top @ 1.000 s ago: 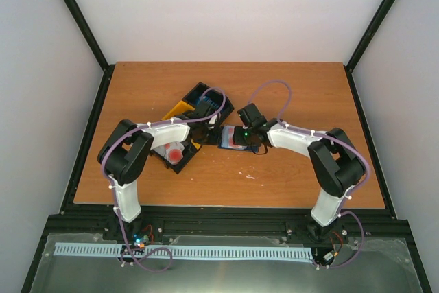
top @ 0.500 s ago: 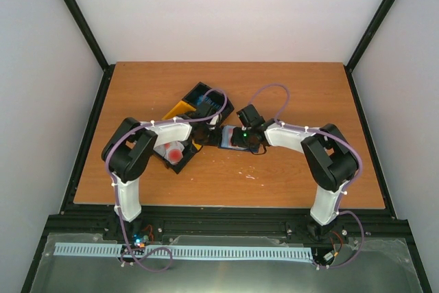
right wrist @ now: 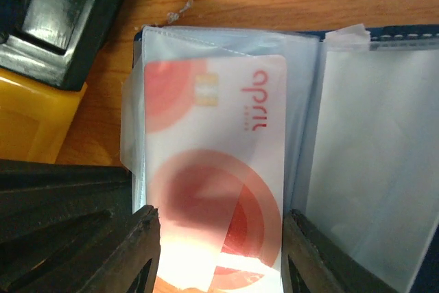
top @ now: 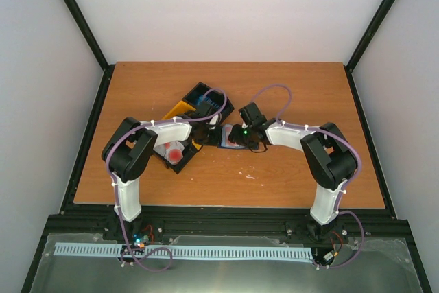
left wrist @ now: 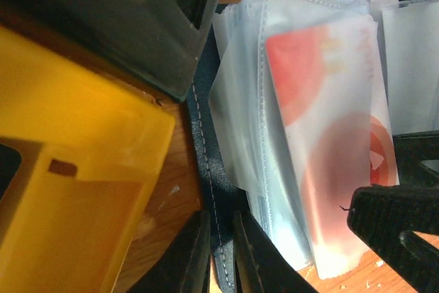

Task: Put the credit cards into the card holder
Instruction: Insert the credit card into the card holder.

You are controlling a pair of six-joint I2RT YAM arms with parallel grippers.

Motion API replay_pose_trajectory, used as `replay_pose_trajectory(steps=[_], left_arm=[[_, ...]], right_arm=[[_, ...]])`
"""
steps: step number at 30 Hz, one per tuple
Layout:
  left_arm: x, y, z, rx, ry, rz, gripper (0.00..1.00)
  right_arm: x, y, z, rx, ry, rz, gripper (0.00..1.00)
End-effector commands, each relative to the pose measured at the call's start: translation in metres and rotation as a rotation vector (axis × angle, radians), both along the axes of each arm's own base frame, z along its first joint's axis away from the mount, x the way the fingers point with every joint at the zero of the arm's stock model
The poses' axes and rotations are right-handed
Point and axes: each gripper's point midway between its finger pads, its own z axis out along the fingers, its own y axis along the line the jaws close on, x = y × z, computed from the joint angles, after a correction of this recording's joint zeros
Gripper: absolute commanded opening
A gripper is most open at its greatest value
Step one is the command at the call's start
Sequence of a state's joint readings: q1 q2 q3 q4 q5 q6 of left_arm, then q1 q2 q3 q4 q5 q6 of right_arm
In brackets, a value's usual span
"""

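Wooden bench (top: 295, 87), white-walled enclosure: both pincers at the open card holder.

At the middle of the bench, about midway between its left and right edges, the card holder (left wrist: 206, 142) lies open, its clear sleeves (right wrist: 370, 135) fanned upward. The left pincer (left wrist: 223, 265) is closed almost fully, its two fingers clamping the holder's stitched navy edge between them. A white credit card (right wrist: 219, 142) with red circles lies lengthwise on the sleeve stack. The right pincer (right wrist: 219, 252) stands wide, one finger just beside each long edge of the card; whether the fingers press the card cannot be told. The black-and-yellow tray (top: 180, 110) sits just left of the holder, and a second white-and-red card (top: 175, 152) lies in the compartment nearest the bench's near edge.
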State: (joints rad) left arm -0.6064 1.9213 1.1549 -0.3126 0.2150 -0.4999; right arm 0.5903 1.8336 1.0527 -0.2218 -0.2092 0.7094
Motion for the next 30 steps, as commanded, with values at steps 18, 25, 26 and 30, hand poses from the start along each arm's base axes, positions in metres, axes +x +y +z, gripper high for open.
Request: replay_pose_trajectory(steps=[18, 25, 26, 30], left_arm=[[-0.001, -0.007, 0.003, -0.030, 0.003, -0.041, 0.12], [-0.005, -0.008, 0.003, -0.042, 0.009, -0.057, 0.12], [-0.005, -0.008, 0.002, -0.042, 0.011, -0.057, 0.12], [-0.005, -0.009, 0.003, -0.045, 0.010, -0.060, 0.12]], right_arm=[[0.006, 0.003, 0.012, 0.159, 0.055, -0.225, 0.55], [0.010, -0.009, 0.014, 0.114, 0.053, -0.303, 0.54], [0.009, -0.008, 0.015, 0.120, 0.055, -0.302, 0.54], [0.002, 0.004, 0.019, 0.195, 0.094, -0.270, 0.54]])
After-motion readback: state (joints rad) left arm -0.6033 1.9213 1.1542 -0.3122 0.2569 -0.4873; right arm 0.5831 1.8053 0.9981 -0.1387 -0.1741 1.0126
